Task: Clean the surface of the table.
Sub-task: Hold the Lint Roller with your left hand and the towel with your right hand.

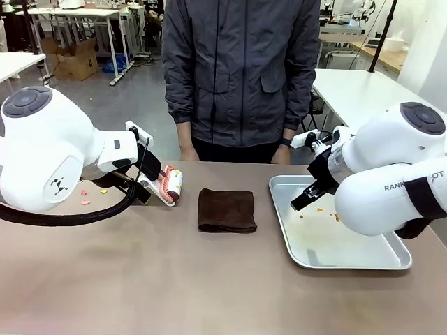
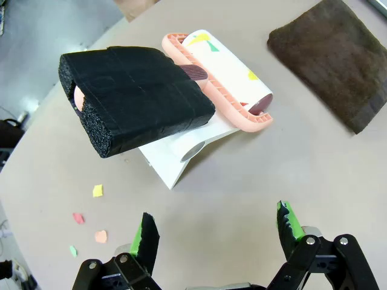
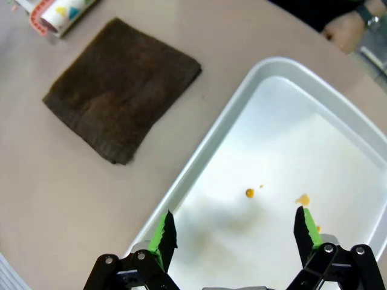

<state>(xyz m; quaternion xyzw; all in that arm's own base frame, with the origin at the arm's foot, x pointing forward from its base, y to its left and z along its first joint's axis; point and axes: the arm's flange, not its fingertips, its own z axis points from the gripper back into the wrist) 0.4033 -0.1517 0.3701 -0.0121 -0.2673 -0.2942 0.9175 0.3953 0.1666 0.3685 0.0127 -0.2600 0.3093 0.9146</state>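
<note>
Bench [image 1: 140, 279], matte brownish-tan, fills the foreground, bearing a shiny rectangular metal tray [image 1: 347, 266] near its right edge under the released right hand [image 3: 236, 229], a folded dark brown cloth [image 1: 226, 210] mid-bench, and, toward its left edge, the released left hand [image 2: 214, 226] above a pink-framed lint roller [image 1: 172, 185] and coloured paper scraps [image 2: 97, 191].

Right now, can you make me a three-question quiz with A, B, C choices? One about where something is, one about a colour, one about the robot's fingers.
1. Where is the brown cloth? A on the table between lint roller and tray; B in the tray; C in a hand.
2. The lint roller's frame is: A blue; B pink; C green.
3. The right fingers are: A open over the tray; B shut on the cloth; C shut on the roller.
Answers: A, it lies flat mid-table; B, pink plastic edges the roll; A, bare tray shows between them.
</note>
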